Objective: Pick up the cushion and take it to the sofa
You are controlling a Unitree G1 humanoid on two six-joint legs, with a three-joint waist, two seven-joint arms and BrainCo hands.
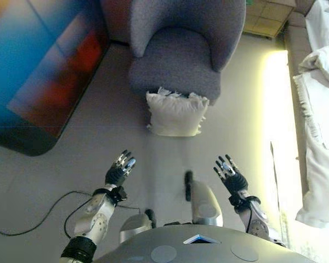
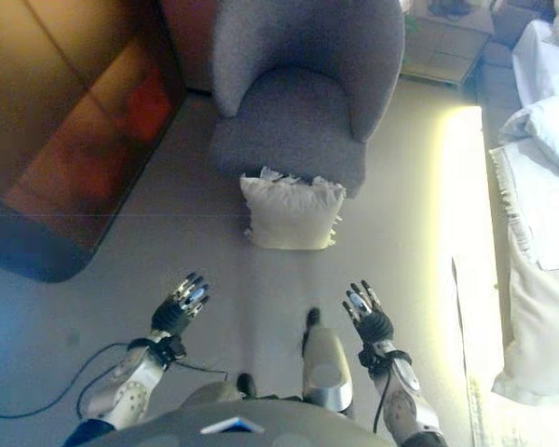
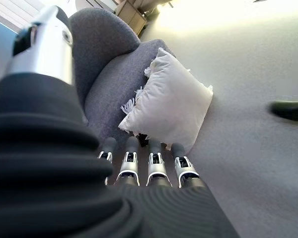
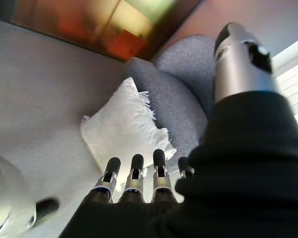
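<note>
A white cushion (image 1: 175, 113) with a fringed top edge stands on the floor, leaning against the front of a grey armchair (image 1: 181, 52). It also shows in the wrist views as the cushion (image 3: 169, 104) and the cushion (image 4: 124, 131). My left hand (image 1: 119, 171) is held out low at the left, fingers straight, well short of the cushion. Level with it at the right is my right hand (image 1: 230, 175), also open. Both hands are empty and apart from the cushion.
A dark cabinet with a glossy front (image 1: 38, 71) stands at the left. A bed with white bedding (image 1: 321, 104) runs along the right edge. Grey carpet (image 1: 98, 131) lies between me and the armchair.
</note>
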